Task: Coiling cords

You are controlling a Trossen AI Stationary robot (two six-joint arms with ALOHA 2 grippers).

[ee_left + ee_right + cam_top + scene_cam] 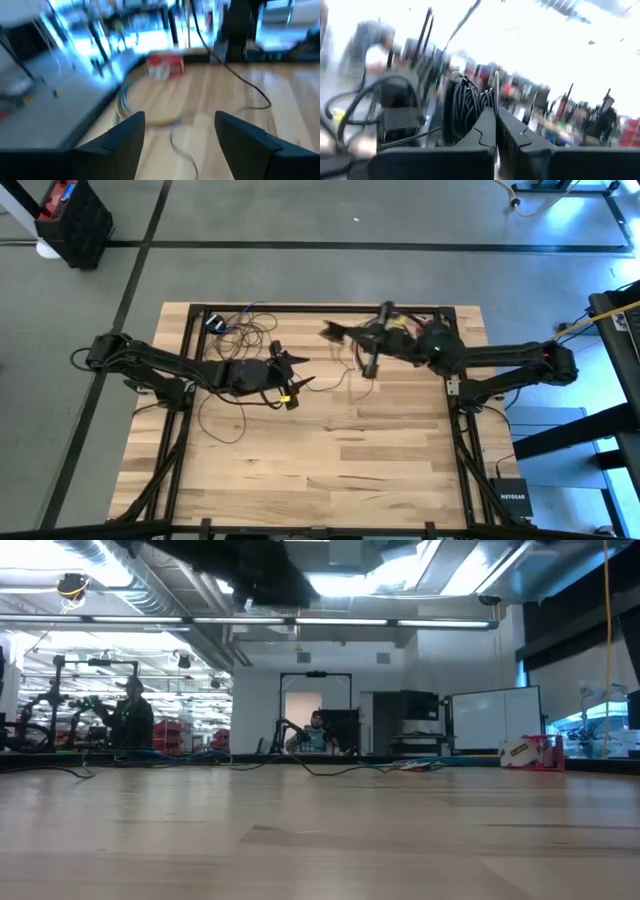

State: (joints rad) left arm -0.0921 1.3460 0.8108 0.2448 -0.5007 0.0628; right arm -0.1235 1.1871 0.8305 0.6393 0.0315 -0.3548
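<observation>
The cords are thin dark wire. Part is wound into a tight coil (465, 107) at the tips of my right gripper (496, 112), which is shut and raised above the far middle of the table (332, 332). Loose loops (245, 330) lie on the wood at the far left. A slack strand (181, 150) runs on the table between the fingers of my left gripper (180, 130). That gripper is open, touches nothing, and sits left of centre (297, 370). The cord's end does not show. My right gripper is shut at the coil's side, and a thin strand (496, 90) stands up from between its fingertips. The fingers hide the place of contact. They point slightly upward toward the table's left, and the coil is lifted clear of the table, just beyond them.
A short bundle of multicoloured wires (122, 102) and a red-and-white thing (165, 67) lie beyond the left gripper. A thicker dark cable (245, 85) crosses the wood. Black frame rails (320, 308) border the table. The near half (330, 460) is bare wood. A person (130, 720) stands far behind.
</observation>
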